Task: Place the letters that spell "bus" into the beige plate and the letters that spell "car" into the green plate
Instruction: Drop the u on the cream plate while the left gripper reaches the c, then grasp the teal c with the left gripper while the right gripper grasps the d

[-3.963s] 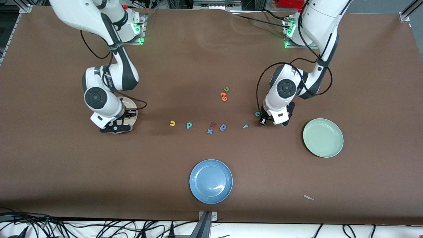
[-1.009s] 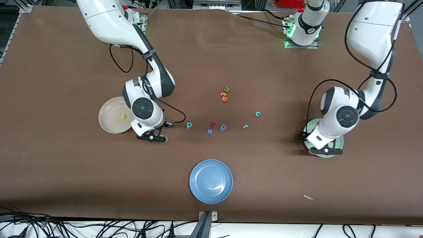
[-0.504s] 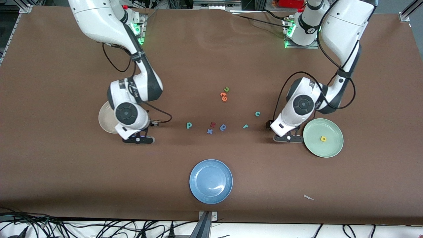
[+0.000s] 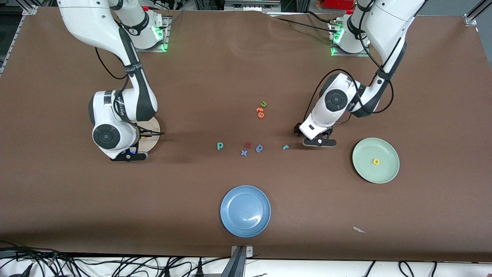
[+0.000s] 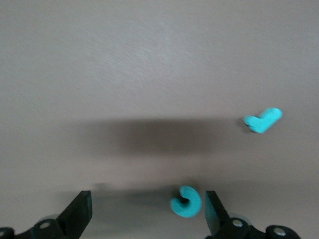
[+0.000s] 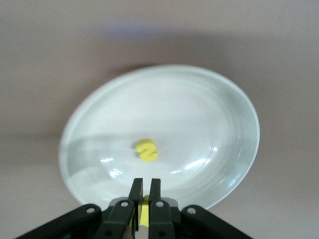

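– Status on the right gripper (image 6: 142, 191)?

– I see it clamped on a yellow foam letter (image 6: 143, 213). Only a thin sliver shows between the black fingers, so I can't read its shape. It hangs over the round, shallow beige plate (image 4: 154, 126), whose glossy bowl already holds the small yellow foam "s" (image 6: 147, 150) lying flat near the middle.

– And the left gripper (image 4: 318, 142)?

– Wide open, holding nothing. From its wrist camera I have the teal foam "c" (image 5: 186, 201), a chunky curl, lying on the table between the two wedge-shaped fingertips (image 5: 79, 211), closer to one than the other. The teal foam "r" (image 4: 285, 147) lies just beside it, on the side toward the right arm's end.

– What about the rest?

– The teal stem-and-bowl "b" (image 4: 220, 146) lies flat on the matte brown table cover (image 4: 230, 69), about midway between the arms. The smooth, pale mint-green plate (image 4: 363, 152) sits toward the left arm's end with the yellow round "a" (image 4: 376, 161) in its centre. A glossy blue plate (image 4: 230, 200) sits nearest the front camera. Between the "b" and the "r" I count a red letter (image 4: 248, 145), a blue "x" (image 4: 243, 152) and a blue round letter (image 4: 260, 148).
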Robot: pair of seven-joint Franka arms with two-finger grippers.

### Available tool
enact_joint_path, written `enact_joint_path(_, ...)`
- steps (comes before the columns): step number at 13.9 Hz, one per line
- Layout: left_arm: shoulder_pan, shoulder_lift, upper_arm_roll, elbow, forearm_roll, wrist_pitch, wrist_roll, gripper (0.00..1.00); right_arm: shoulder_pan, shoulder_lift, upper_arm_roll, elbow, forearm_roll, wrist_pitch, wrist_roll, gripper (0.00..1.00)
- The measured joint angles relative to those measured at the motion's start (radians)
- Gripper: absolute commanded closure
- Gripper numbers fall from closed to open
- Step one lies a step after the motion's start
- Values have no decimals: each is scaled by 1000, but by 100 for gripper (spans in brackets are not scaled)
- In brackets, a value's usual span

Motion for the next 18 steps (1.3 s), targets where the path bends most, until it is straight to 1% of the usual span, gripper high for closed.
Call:
enact_joint_path(1,-8,-1,-5,-2,0,0,-15,7,-4,1,0,-36,0,25,-2,91)
enact_joint_path(2,-17,-1,-6,-3,0,0,-30,12,-4,1,0,-67,0,46,-2,55)
enact_joint_path(3,-25,0,-6,-6,0,0,-38,15,-3,1,1,-89,0,62,-2,1)
enact_joint_path(6,-45,7,-6,-9,2,0,-60,23,-2,-5,2,-99,1,73,-2,0)
enact_joint_path(9,-51,15,-6,-7,43,2,-103,32,7,-35,20,-51,14,71,31,1)
enact_joint_path(12,-51,28,-4,8,60,4,-121,39,24,-48,80,44,117,65,170,1)
enact_joint_path(13,-51,33,-3,14,60,4,-121,43,38,-43,91,81,133,64,239,1)
enact_joint_path(16,-51,39,-3,19,60,4,-123,51,88,21,112,200,147,65,438,1)
enact_joint_path(18,-51,39,-3,21,60,4,-123,57,111,91,152,282,156,83,517,1)
